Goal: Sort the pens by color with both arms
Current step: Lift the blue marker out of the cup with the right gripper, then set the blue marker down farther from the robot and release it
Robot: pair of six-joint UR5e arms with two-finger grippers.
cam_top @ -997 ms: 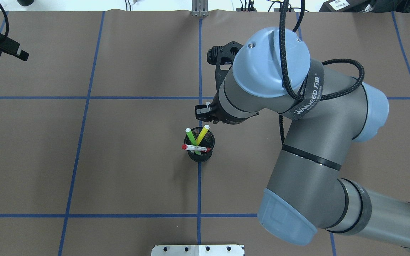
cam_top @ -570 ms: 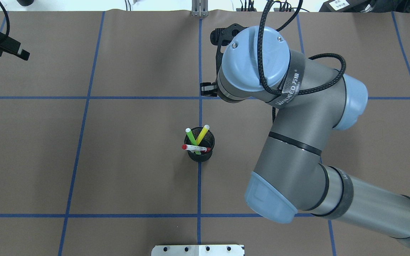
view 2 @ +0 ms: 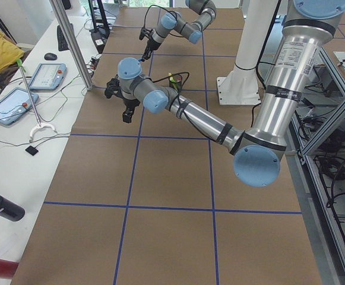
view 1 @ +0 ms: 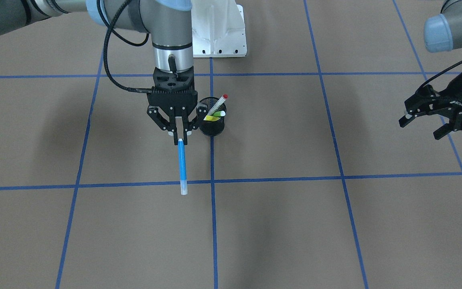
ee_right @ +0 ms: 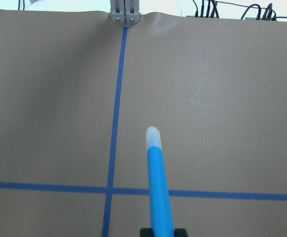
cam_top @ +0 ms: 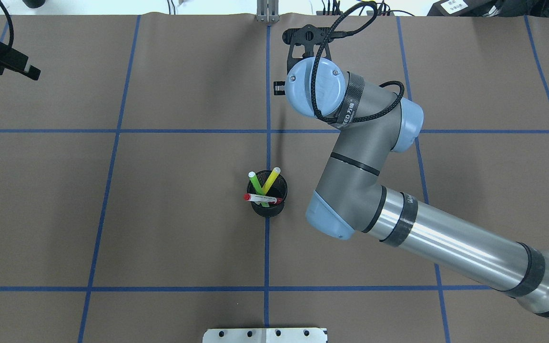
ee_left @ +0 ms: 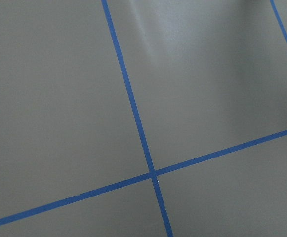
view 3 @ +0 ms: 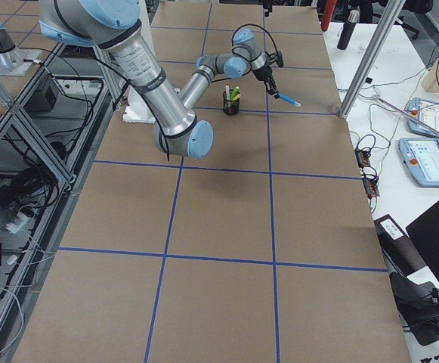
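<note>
Finding one: the black two-finger right gripper is clamped on the upper end of the slim blue pen with the pale cap. The pen juts from the fingertips, cap end outermost. In the right wrist view you see the blue barrel run straight out from the jaws, its cap above the table covering just right of a blue tape line.

Finding two: in the overhead view the wrist of the grey-silver right arm stands at about 1 o'clock from the black mesh cup, well apart from it. The blue pen is hidden under the wrist there.

Finding three: the other three pens are in the cup. Seen from overhead, the light green pen leans toward 11 o'clock and the yellow pen toward 1 o'clock. The white-barrelled pen with red ends lies across the rim, one red end at 9 o'clock.

Finding four: the black left gripper hangs with its jaws spread and nothing between them. Overhead, it sits at about 10 o'clock from the cup, well apart. Its wrist camera shows only the brown papered table and crossing blue tape lines.
</note>
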